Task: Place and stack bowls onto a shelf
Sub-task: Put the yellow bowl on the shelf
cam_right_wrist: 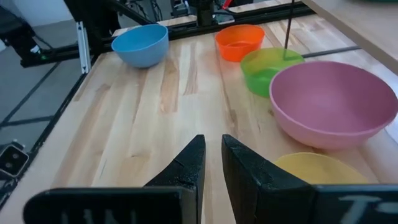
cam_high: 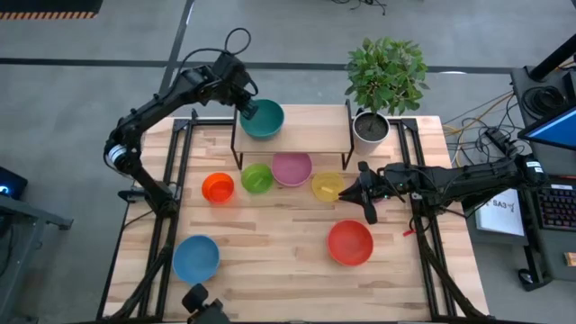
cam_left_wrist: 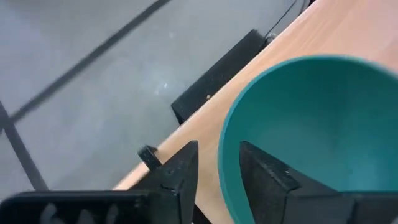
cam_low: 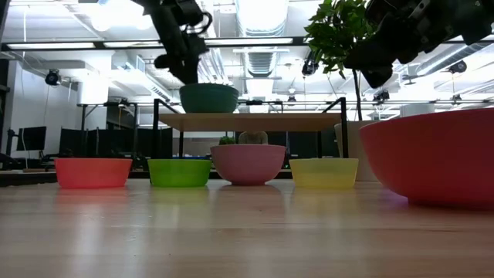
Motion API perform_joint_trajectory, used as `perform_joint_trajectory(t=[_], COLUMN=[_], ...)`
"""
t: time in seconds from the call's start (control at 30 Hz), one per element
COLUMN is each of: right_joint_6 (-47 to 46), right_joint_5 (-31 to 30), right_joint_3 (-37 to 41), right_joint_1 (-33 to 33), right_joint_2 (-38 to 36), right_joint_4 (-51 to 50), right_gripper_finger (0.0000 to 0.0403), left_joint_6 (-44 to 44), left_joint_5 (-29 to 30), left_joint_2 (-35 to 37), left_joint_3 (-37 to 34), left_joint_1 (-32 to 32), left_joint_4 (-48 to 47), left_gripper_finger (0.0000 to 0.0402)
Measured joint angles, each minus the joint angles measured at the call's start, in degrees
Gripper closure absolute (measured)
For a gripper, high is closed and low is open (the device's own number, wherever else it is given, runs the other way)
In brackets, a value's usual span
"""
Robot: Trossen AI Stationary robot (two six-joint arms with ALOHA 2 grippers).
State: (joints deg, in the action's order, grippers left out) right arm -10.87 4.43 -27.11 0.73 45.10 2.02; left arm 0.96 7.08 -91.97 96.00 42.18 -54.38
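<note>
A teal bowl [cam_high: 263, 119] stands upright on the left part of the shelf [cam_high: 315, 126], its base on the wooden top [cam_low: 255, 121]. My left gripper [cam_left_wrist: 217, 152] is open at the bowl's far-left rim, one finger outside and one inside; I see no touch. My right gripper [cam_right_wrist: 213, 142] is shut and empty above the table, just right of the yellow bowl [cam_high: 328, 186]. Orange [cam_high: 218, 187], lime green [cam_high: 256, 177], pink [cam_high: 292, 168] and yellow bowls stand in a row before the shelf. A red bowl [cam_high: 349, 243] and a blue bowl [cam_high: 195, 258] stand nearer. The purple bowl is mostly hidden under my right arm.
A white pot with a green plant [cam_high: 371, 126] stands at the shelf's right end. The right half of the shelf top is bare. Bare tabletop [cam_high: 270, 234] lies between the blue and red bowls. Black frame rails [cam_high: 171, 180] run along both table sides.
</note>
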Motion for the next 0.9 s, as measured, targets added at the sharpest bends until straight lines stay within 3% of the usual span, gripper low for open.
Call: perform_joint_trajectory(t=[0.2, 0.37, 0.9], right_joint_6=[-3.08, 0.21, 0.44], right_joint_5=[-0.04, -0.78, -3.27], right_joint_3=[-0.01, -0.01, -0.01], right_joint_1=[0.0, 0.0, 0.11], right_joint_2=[0.02, 0.02, 0.45], right_joint_4=[0.37, 0.39, 0.96], right_gripper_finger=[0.036, 0.036, 0.036], left_joint_6=[1.76, 4.88, 1.82], left_joint_5=[-4.62, -6.65, -6.69], left_joint_2=[5.13, 10.68, 38.31], left_joint_3=[-0.97, -5.91, -46.48], left_joint_1=[-3.4, -10.25, -33.31], left_joint_4=[2.24, 8.34, 46.04], left_gripper_finger=[0.0294, 0.0301, 0.0306])
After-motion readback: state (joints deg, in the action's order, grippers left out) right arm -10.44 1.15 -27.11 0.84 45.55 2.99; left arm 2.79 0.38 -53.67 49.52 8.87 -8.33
